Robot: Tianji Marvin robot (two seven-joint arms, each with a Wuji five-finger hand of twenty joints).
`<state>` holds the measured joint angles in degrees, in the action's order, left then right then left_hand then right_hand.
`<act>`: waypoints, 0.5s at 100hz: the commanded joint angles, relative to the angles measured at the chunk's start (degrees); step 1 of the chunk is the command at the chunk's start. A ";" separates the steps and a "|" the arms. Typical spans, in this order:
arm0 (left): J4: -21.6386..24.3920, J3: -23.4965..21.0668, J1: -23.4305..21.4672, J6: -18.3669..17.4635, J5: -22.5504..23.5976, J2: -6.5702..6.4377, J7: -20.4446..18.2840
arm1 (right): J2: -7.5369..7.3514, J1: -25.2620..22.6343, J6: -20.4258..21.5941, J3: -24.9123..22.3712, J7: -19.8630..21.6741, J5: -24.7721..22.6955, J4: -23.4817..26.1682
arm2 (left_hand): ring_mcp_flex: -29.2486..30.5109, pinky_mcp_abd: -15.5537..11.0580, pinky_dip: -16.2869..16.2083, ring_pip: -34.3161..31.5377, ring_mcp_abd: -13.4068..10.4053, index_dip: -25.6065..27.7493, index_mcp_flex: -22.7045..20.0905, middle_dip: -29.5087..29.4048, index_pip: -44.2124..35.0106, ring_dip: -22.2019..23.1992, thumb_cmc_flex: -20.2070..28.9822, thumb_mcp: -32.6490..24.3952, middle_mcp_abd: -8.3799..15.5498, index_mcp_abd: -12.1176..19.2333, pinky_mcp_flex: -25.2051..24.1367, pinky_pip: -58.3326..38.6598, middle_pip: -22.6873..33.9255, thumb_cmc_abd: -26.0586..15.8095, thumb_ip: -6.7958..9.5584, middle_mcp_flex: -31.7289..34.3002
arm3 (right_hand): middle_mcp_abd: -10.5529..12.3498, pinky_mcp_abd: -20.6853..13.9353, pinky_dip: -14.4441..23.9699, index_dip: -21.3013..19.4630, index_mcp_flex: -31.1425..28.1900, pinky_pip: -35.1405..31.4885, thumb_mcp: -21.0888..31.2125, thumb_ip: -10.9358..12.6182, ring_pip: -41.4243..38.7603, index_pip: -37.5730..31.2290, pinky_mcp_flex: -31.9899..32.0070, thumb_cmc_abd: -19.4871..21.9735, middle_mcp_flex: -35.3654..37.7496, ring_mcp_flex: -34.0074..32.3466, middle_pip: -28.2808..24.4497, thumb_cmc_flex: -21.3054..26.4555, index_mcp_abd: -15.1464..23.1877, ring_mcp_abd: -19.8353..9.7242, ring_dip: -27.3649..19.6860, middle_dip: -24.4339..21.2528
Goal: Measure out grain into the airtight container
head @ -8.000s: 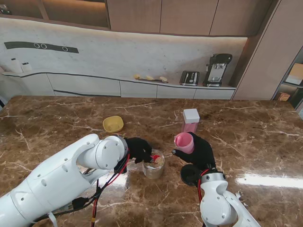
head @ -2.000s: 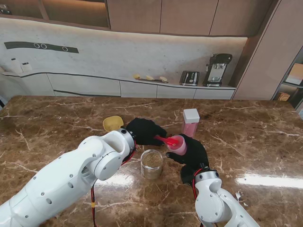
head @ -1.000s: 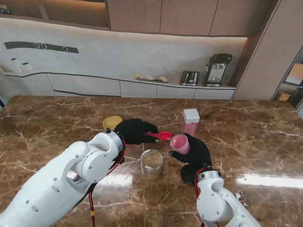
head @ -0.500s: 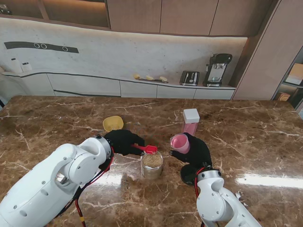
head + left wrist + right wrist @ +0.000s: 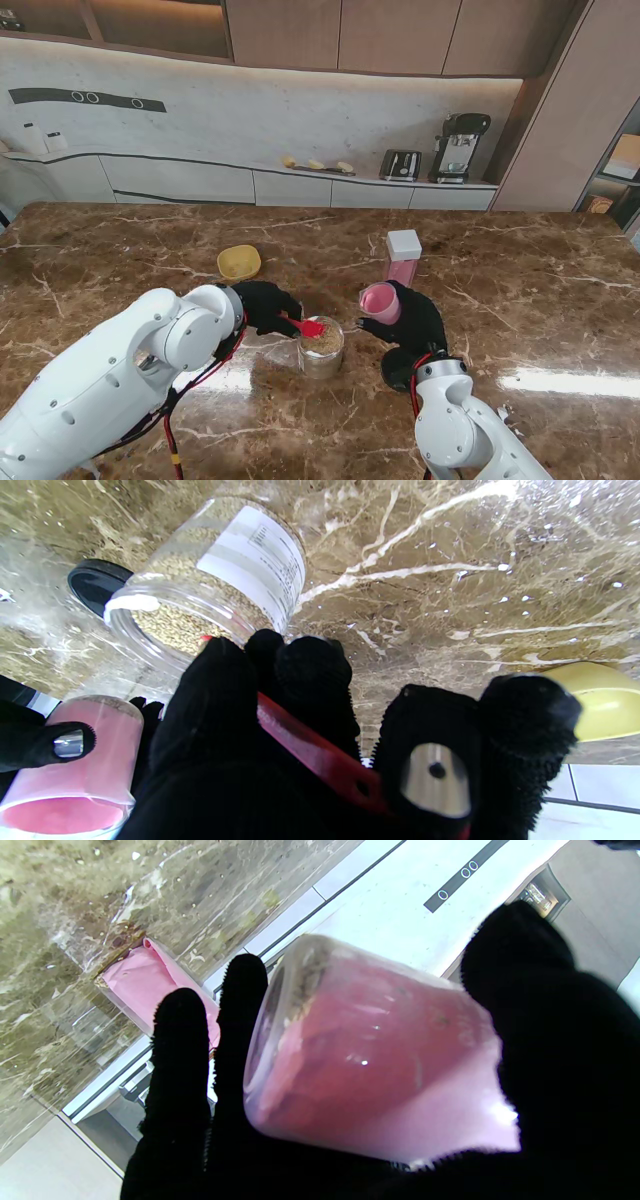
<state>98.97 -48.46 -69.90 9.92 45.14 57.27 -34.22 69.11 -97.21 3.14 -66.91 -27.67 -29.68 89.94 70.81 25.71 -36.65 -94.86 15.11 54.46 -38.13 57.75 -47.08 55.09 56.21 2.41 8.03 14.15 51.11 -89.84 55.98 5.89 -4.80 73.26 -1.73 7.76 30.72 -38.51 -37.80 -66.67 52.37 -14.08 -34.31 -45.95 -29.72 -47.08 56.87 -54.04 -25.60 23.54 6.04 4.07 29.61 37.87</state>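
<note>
Scoop (image 5: 310, 327) tip sits in grain jar (image 5: 323, 348), pinched in our left hand (image 5: 262, 303); our right hand (image 5: 420, 322) beside it grips pink container (image 5: 381, 301).

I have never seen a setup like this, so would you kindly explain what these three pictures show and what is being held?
This is a two-armed robot with black-gloved, five-fingered hands. The wide picture looks down from its stand; the other two come from cameras on each wrist and appear upside down. On the marble table stand an open clear jar of grain, a yellow bowl and a pink container with a white lid. The left hand holds a red scoop over the jar. The right hand holds a pink cup, tilted.
</note>
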 commanded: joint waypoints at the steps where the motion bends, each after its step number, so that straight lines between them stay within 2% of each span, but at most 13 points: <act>1: -0.72 0.55 0.60 0.62 -0.56 -0.05 -0.34 | 0.16 -0.42 -0.41 -0.04 0.74 0.39 -0.08 | 1.69 1.08 -0.45 -5.65 -1.07 -1.87 1.77 0.55 -1.00 0.44 0.86 -0.70 0.80 -1.42 1.27 -4.04 1.38 -2.81 0.95 2.69 | 3.75 -1.29 -1.26 -0.29 -2.70 0.81 9.57 -0.39 -0.02 -4.61 0.13 10.05 1.61 -0.29 -1.62 5.45 6.52 -1.97 0.13 0.05; 16: -1.40 2.13 2.02 1.76 -1.96 -0.02 -0.48 | 0.19 -0.42 -0.41 0.03 0.69 0.47 -0.13 | 1.71 1.07 -0.41 -5.66 -1.49 -3.98 3.60 0.24 -0.12 0.42 0.52 -0.60 0.56 -2.60 1.55 -4.15 1.06 -2.11 1.26 2.94 | 3.74 -1.29 -1.27 -0.28 -2.69 0.83 9.60 -0.39 -0.02 -4.60 0.16 10.02 1.63 -0.27 -1.64 5.47 6.53 -2.06 0.13 0.06; 20: -1.62 2.40 2.22 1.91 -2.26 0.02 -0.30 | 0.18 -0.42 -0.38 0.03 0.68 0.46 -0.16 | 1.71 0.88 -0.17 -5.74 -1.68 -6.06 5.01 -0.16 -1.86 0.31 -0.25 -1.01 0.57 -2.82 1.71 -4.29 1.05 -1.46 1.42 3.00 | 3.77 -1.29 -1.27 -0.28 -2.66 0.82 9.63 -0.39 -0.03 -4.59 0.15 10.02 1.62 -0.31 -1.63 5.48 6.54 -2.06 0.13 0.06; 33: -2.10 2.91 2.40 2.32 -2.77 0.18 0.50 | 0.18 -0.54 -0.38 -0.03 0.72 0.53 -0.17 | 1.71 1.07 -0.05 -5.79 -1.72 -6.25 6.63 -0.38 -2.08 0.30 -1.14 -0.86 0.61 -3.14 1.90 -4.24 0.93 -0.53 1.66 3.10 | 3.69 -1.24 -1.26 -0.29 -2.71 0.83 9.62 -0.41 -0.02 -4.62 0.16 9.98 1.61 -0.31 -1.63 5.49 6.57 -2.01 0.13 0.08; 50: -2.50 3.17 2.27 2.97 -3.37 0.38 1.52 | 0.16 -0.60 -0.38 0.04 0.77 0.51 -0.21 | 1.71 1.54 0.06 -5.80 -1.67 -5.98 6.46 -0.65 -2.94 0.28 -3.05 -1.01 0.26 -2.58 1.97 -4.08 0.89 0.02 1.86 3.18 | 3.78 -1.26 -1.27 -0.30 -2.85 0.85 9.63 -0.41 0.01 -4.66 0.19 9.98 1.63 -0.24 -1.64 5.43 6.69 -2.04 0.12 0.09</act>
<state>96.97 -45.49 -67.37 12.37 42.10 57.39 -32.97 69.12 -97.29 3.06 -66.92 -27.67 -29.49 89.93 70.81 25.71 -36.65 -94.86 15.10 48.78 -33.93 57.55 -49.09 55.09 55.92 2.11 8.03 11.40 51.56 -89.84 55.97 5.93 -4.24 73.27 -1.73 7.76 30.72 -38.51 -37.80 -66.67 52.37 -14.08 -34.31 -45.95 -29.72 -47.08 56.87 -54.04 -25.60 23.54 6.04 4.06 29.61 37.87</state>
